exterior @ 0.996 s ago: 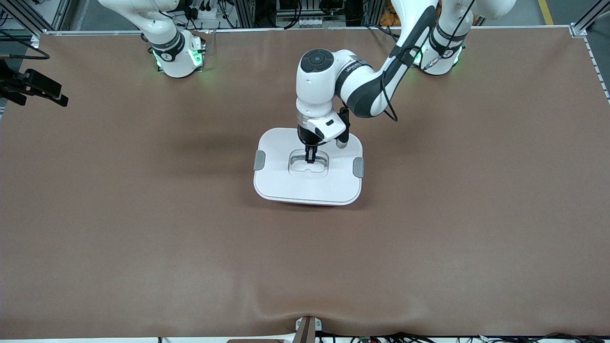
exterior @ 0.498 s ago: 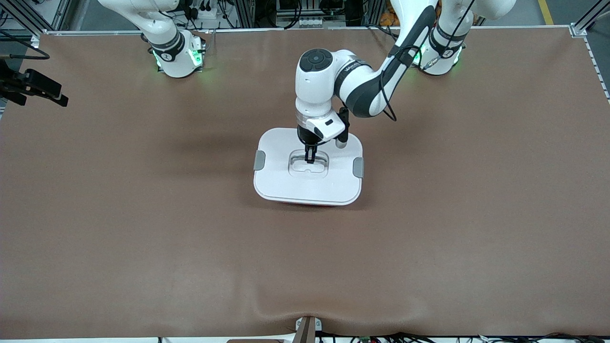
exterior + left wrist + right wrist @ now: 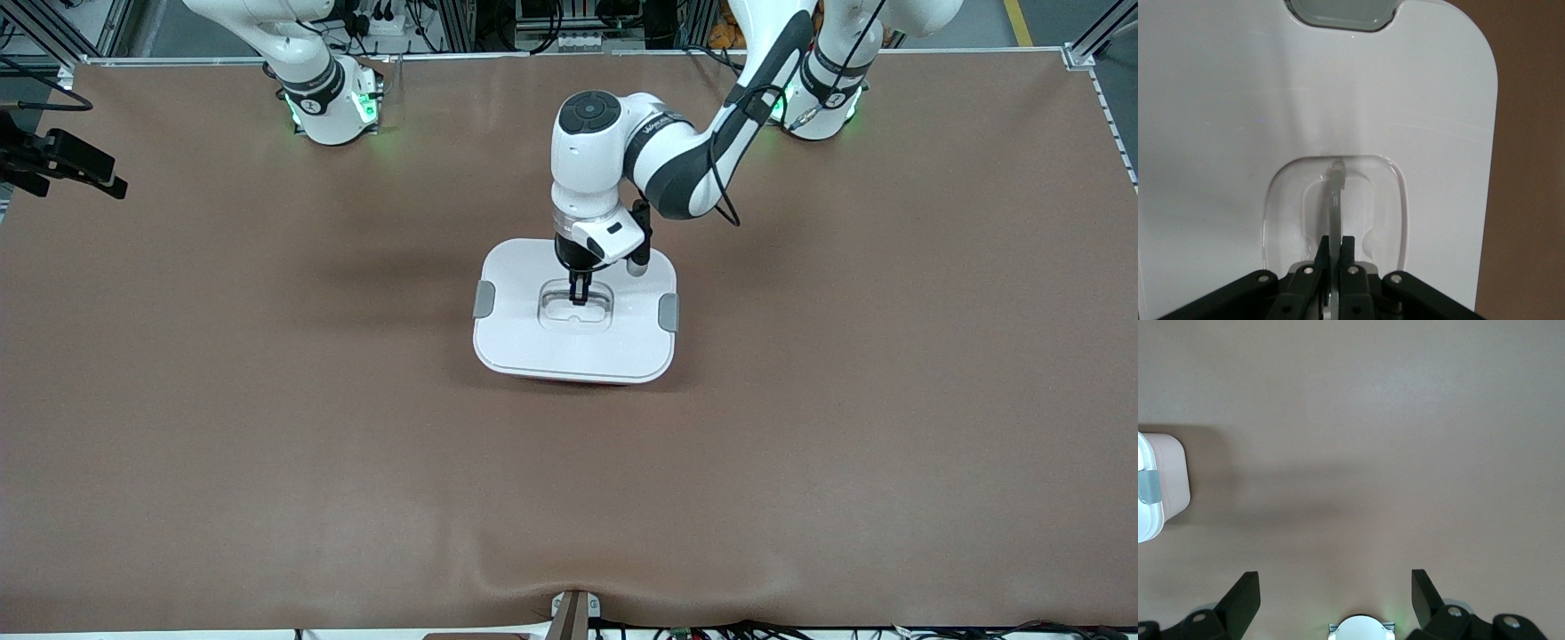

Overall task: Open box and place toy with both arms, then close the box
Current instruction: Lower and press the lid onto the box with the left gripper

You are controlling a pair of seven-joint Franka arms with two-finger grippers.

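Observation:
The box (image 3: pixel 576 331) sits mid-table with its white lid (image 3: pixel 1238 120) on and a grey clip (image 3: pixel 669 312) at each end. My left gripper (image 3: pixel 578 298) reaches down into the lid's recess and is shut on the clear handle (image 3: pixel 1336 193), which shows as a thin upright strip between the black fingers (image 3: pixel 1347 250). In the left wrist view the left gripper (image 3: pixel 1337 241) is right at the recess. My right gripper (image 3: pixel 1333 577) is open and holds nothing. It hangs over bare table by its arm's base, and one corner of the box (image 3: pixel 1168 480) shows at the side. The toy is out of view.
Brown cloth (image 3: pixel 800 462) covers the whole table. My black right gripper juts in at the right arm's end of the table. The two green-lit arm bases (image 3: pixel 333 107) stand along the edge farthest from the front camera.

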